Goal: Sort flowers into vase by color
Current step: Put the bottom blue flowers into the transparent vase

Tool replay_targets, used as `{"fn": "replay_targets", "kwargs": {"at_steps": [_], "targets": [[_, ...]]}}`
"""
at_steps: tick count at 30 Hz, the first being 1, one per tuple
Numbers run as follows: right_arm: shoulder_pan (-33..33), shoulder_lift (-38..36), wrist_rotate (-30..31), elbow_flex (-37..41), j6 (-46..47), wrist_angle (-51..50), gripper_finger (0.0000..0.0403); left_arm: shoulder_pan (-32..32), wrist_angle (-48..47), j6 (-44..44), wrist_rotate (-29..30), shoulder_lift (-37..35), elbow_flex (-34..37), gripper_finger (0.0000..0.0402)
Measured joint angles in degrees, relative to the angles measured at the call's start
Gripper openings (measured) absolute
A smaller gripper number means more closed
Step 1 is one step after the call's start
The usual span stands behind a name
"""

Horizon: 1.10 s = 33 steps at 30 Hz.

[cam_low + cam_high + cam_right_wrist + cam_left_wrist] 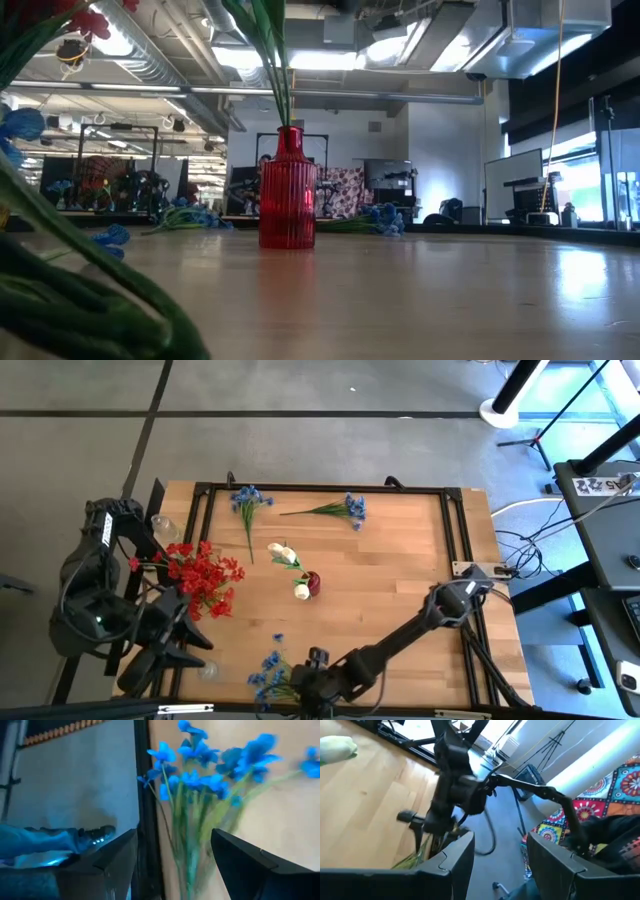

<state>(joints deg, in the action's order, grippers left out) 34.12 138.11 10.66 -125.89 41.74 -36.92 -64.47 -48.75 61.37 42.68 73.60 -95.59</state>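
Reaching the right tool [300, 682], fingers spread and straddling nothing yet, over the blue flowers [268, 672] by the counter's [400, 580] near edge, lining up for pickup. Parking the left tool [185, 645], open, at the near-left corner.

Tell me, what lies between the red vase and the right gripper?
Bare wood, in the high view: nothing lies between the red vase and the right gripper, open by blue flowers.

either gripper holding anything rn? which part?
Neither. Right gripper is open above the blue sprig's stems, not closed. Left gripper is open and empty.
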Motion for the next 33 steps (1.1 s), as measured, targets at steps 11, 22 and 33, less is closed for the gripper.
{"fn": "replay_targets", "kwargs": {"at_steps": [11,22,33], "targets": [[-1.2,8.5,-0.6,0.0,-4.6,2.9,0.0253,0.5,-1.0,1.1,1.3,0.4,0.0,0.0175],[-1.3,9.9,5.8,-0.1,-7.3,2.3,0.0157,0.2,-3.2,0.7,-2.5,0.3,0.0,0.0174],[-3.2,8.6,6.4,-9.1,-5.8,-6.8,0.0022,-0.1,-3.0,-6.7,-3.3,0.3,0.0,0.0166]]}}
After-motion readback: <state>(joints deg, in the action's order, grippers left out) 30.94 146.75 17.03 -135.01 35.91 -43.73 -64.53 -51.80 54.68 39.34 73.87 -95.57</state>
